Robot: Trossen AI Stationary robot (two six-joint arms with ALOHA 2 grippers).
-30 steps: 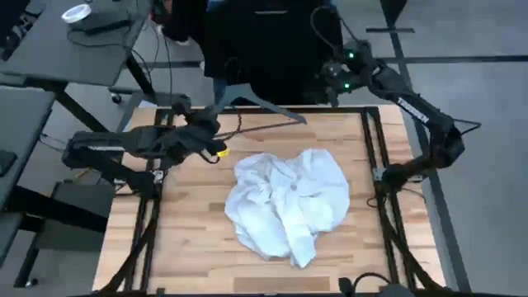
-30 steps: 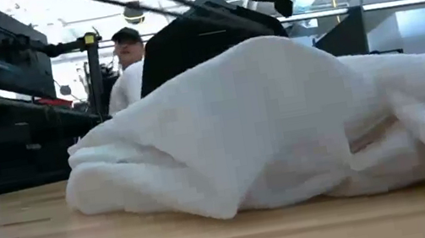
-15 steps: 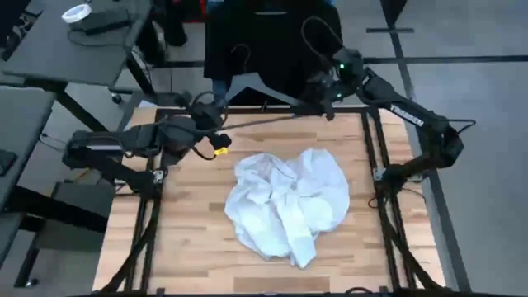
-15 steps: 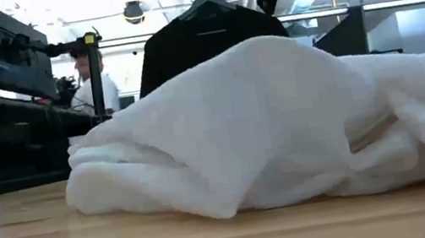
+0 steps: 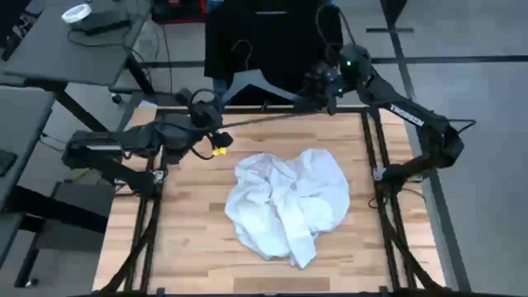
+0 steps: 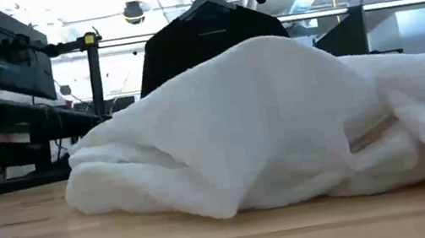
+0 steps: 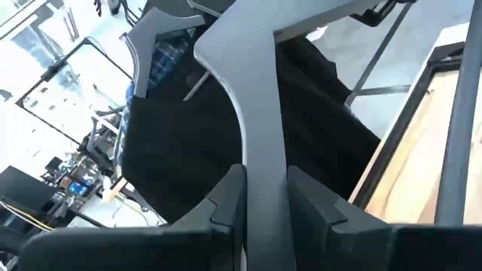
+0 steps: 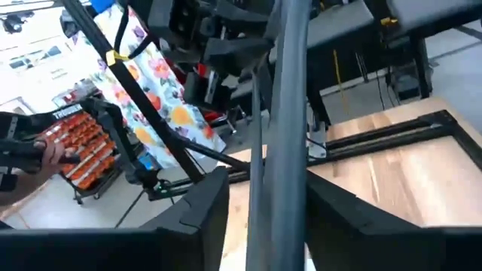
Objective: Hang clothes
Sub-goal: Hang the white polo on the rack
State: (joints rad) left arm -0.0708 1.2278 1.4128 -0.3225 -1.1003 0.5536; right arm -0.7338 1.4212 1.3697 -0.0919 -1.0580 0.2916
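Closest to us, the white top (image 5: 289,204) is lying in a crumpled heap in the middle of the wooden table (image 5: 181,239), with nothing touching it. In the low view it's just a big rumpled mound (image 6: 281,117).

Further back, near the far edge of the table, both arms have the grey hanger (image 5: 264,89) between them. The left gripper (image 5: 208,125) is clamped on 1 end, and the left wrist view shows its fingers (image 7: 226,203) pinching the grey bar (image 7: 260,150). The right gripper (image 5: 323,89) has the other end, with its jaws set narrow around the bar (image 8: 290,113).

Past the table edge, the black top (image 6: 208,38) is hanging up on a rack, and we can see a bit of the plaid shirt (image 7: 162,60) beside it.
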